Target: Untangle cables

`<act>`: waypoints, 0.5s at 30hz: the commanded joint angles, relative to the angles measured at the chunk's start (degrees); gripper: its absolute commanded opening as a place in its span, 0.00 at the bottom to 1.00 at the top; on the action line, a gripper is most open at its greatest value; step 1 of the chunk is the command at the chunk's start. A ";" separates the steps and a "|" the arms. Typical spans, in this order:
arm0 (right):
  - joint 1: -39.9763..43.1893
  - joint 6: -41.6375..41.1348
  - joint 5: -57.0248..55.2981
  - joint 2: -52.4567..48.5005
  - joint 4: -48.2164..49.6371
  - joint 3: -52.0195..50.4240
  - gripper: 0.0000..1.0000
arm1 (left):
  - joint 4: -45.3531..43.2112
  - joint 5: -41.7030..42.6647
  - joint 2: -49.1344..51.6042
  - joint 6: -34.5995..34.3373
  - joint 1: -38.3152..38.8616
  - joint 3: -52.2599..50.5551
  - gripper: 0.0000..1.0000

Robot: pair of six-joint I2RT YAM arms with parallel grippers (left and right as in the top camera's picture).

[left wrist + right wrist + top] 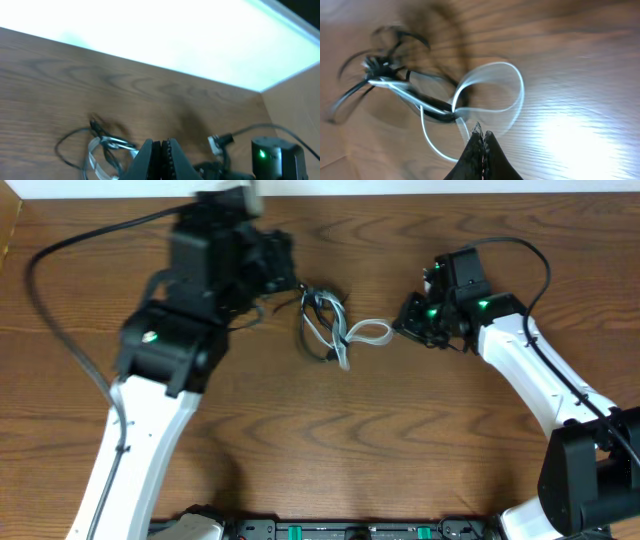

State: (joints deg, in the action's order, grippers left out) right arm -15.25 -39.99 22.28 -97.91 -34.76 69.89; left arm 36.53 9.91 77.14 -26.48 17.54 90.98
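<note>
The cables hang tangled above mid-table: a thin black cable (306, 330) in loose loops and a white cable (370, 332) whose loop reaches right. In the right wrist view the white cable (516, 80) arcs to my right gripper (482, 134), which is shut on the loop's near end, while the black cable (350, 95) blurs at far left. From overhead, the right gripper (400, 326) touches that loop. My left gripper (288, 278) hovers just left of the tangle. In its own view the left gripper (161, 146) is shut with nothing between its fingers, and the white cable (90, 156) and black cable (64, 145) hang to its left.
The wooden table (320, 440) ends at a white wall (165, 40) close behind the tangle. The right arm's body with a green light (270, 157) shows in the left wrist view. Thick black arm wires (50, 310) curve over the left side. A black base strip (330, 530) lines the front edge.
</note>
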 commanded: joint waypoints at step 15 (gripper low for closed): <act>4.76 20.37 3.02 -0.57 -4.39 -0.24 0.36 | 9.64 -0.09 6.56 1.46 0.35 1.07 0.07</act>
State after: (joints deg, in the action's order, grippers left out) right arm -10.52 -26.17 21.87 -98.00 -39.55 69.69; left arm 45.91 9.96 80.95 -26.41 16.56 91.37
